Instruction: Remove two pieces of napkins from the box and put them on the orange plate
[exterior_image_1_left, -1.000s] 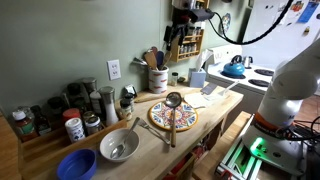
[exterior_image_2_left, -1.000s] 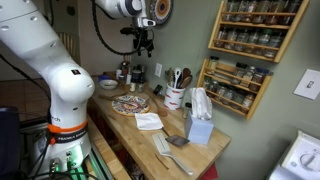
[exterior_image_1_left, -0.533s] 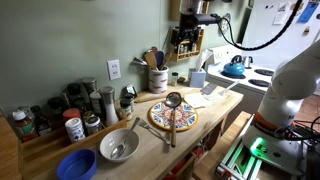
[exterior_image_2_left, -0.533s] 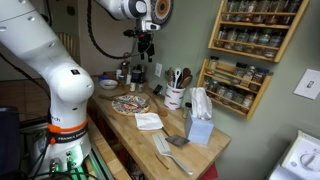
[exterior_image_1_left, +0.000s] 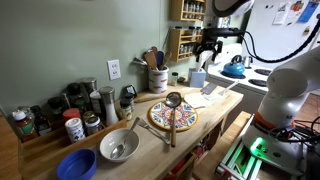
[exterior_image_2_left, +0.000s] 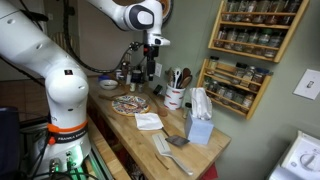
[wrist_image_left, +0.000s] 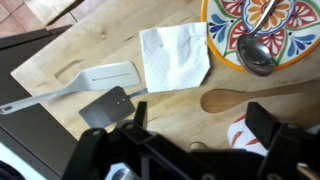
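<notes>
The orange patterned plate lies on the wooden counter with a metal ladle resting on it. It also shows in the other exterior view and at the wrist view's top right. The napkin box stands upright near the counter's end. One white napkin lies flat on the counter beside the plate, not on it. My gripper hangs open and empty above the counter.
A wooden spoon, a white spatula and a dark spatula lie on the counter. A white utensil crock stands by the wall. Spice jars and bowls fill one end. A spice rack hangs on the wall.
The arm has swung across and come lower, from high near the wall to well above the counter near the napkin box. The objects have not moved.
</notes>
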